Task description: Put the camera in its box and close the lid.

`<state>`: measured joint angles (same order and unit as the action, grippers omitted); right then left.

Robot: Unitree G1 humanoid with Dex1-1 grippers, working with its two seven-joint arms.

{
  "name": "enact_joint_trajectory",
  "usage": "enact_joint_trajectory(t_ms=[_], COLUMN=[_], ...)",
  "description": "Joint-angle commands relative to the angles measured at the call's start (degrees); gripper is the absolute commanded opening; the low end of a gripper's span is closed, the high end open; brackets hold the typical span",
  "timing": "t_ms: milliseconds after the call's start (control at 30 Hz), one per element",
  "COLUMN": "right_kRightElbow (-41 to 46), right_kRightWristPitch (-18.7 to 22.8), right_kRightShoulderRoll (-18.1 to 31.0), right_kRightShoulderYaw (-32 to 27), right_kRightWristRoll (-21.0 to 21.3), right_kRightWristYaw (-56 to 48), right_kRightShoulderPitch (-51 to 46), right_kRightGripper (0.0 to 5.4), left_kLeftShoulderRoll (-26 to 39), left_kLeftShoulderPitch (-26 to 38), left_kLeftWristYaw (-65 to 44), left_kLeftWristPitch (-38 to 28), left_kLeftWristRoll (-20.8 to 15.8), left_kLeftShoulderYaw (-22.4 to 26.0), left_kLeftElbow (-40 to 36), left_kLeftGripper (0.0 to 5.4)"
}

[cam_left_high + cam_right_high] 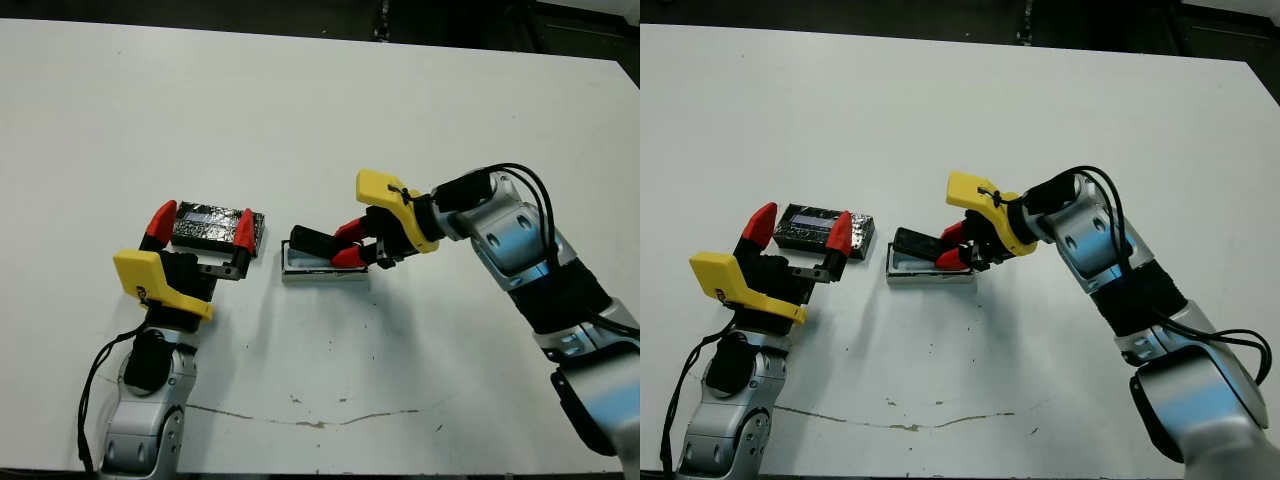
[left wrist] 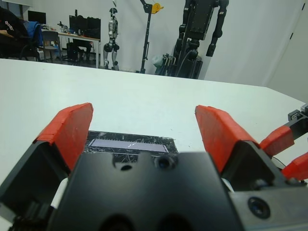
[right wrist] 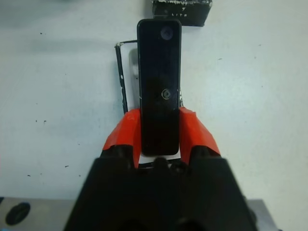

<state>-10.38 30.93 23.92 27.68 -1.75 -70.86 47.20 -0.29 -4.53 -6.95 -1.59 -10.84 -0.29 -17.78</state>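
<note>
The right gripper's [image 3: 159,137] red fingers [image 3: 120,137] are clamped on the two long sides of the camera [image 3: 159,82], a narrow black bar that juts out past the fingertips and hangs tilted over the box [image 1: 322,270], its far end above the tray's left part. The box sits open on the white worktop [image 1: 320,120], near the middle. Just to its left lies the lid [image 1: 205,228], flat and speckled with a pale strip on top. The left gripper's [image 1: 200,228] fingers [image 2: 72,130] stand wide apart, one on each side of the lid's near edge, holding nothing.
</note>
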Motion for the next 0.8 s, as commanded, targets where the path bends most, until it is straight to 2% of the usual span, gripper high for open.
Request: enact_joint_trajectory(t_ms=[33, 100, 267, 367, 500, 800], right_kRightElbow=[-0.82, -2.06, -4.97, -6.42, -7.59, -8.18], right_kRightWristPitch=[0.91, 0.77, -4.55, -9.50, -12.66, -13.88], right_kRightShoulderRoll=[1.85, 1.76, 1.65, 1.55, 1.50, 1.17], right_kRightShoulderYaw=[1.21, 1.33, 1.86, 1.44, 0.82, -1.37], right_kRightWristRoll=[1.53, 0.91, 1.02, 1.00, 0.64, -0.70], right_kRightWristYaw=[-0.78, -2.16, -5.45, -6.36, -7.22, -8.32], right_kRightShoulderPitch=[0.85, 1.23, 2.04, 1.79, 1.72, 1.86], right_kRightGripper=[1.67, 1.85, 2.56, 2.98, 3.55, 4.89], left_kLeftShoulderRoll=[0.00, -0.12, -0.12, -0.12, -0.21, -0.18], left_kLeftShoulderPitch=[-1.09, -1.09, -1.17, -1.20, -1.11, -1.35], left_kLeftWristYaw=[0.44, 0.39, 0.48, 0.23, -0.04, 0.13], left_kLeftWristPitch=[0.06, 0.12, 0.23, 0.27, 0.10, 0.43], left_kLeftWristRoll=[0.64, 0.52, 0.57, 0.16, -0.37, -0.29], left_kLeftShoulderYaw=[-0.13, -0.12, -0.07, 0.01, 0.12, -0.11], left_kLeftElbow=[-0.11, -0.13, -0.18, -0.14, 0.10, -0.20], left_kLeftGripper=[5.40, 5.40, 5.40, 5.40, 5.40, 5.40])
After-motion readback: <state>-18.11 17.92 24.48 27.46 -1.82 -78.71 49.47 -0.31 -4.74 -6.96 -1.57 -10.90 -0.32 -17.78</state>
